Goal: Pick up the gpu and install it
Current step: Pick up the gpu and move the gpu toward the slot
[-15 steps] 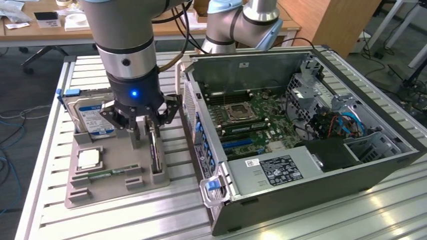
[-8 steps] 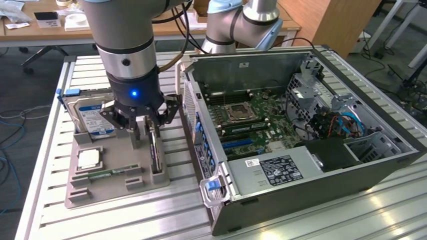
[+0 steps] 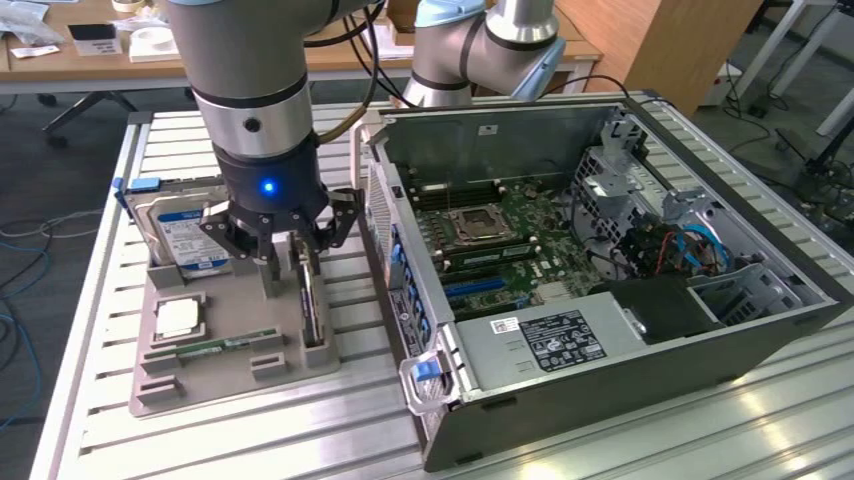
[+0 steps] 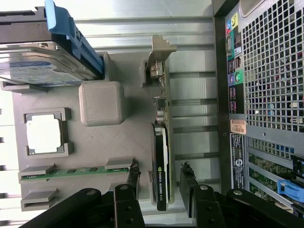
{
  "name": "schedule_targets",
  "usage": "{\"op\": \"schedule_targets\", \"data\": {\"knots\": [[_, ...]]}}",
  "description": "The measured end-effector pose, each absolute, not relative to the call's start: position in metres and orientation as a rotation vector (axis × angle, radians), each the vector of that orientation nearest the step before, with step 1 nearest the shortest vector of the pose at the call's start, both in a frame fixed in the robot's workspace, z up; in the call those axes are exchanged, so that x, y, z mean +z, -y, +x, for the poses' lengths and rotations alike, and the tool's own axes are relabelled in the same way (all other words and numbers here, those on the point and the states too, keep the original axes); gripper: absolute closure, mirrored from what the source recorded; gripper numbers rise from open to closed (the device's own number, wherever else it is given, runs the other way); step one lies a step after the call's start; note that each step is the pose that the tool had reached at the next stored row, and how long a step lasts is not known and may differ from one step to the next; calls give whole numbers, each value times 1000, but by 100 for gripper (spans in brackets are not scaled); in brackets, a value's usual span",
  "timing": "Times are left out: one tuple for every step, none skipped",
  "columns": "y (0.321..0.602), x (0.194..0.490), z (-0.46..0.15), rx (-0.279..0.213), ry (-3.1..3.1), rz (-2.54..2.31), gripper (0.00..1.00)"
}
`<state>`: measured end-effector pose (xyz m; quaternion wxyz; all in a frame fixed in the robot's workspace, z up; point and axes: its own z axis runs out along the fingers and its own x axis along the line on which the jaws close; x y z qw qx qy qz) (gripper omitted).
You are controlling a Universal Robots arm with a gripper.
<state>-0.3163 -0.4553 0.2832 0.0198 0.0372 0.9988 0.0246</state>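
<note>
The tool [image 4: 160, 178] straddles the gpu [image 4: 161, 142], jaws apart. The gpu stands on edge, its long axis running along the gap between them.

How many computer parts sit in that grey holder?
4: hard drive at the far end, chip in the middle, memory stick at the near end, card upright beside the computer.

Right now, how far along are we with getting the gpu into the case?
Done: the gripper is down over the gpu, open, one finger on each side of the card. In hand: nothing gripped; the gpu stands on edge in its slot of the grey tray. Left: the grasp, the lift and the install; the open computer case has no card in its expansion slots.
</note>
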Motion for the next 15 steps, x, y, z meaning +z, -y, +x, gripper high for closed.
{"op": "schedule_targets", "data": {"knots": [[455,282,-316,77,-3099,115,53],[455,281,-316,77,-3099,116,53],[455,281,-316,76,-3099,115,53],[455,280,-316,77,-3099,115,53],[455,278,-316,77,-3099,115,53],[455,277,-316,77,-3099,115,53],[455,277,-316,76,-3099,115,53],[455,276,-316,77,-3099,115,53],[455,275,-316,76,-3099,115,53],[455,274,-316,76,-3099,115,53],[455,274,-316,76,-3099,115,53],[455,274,-316,76,-3099,115,53],[455,274,-316,76,-3099,115,53],[455,274,-316,76,-3099,115,53],[455,274,-316,77,-3099,116,53]]}}
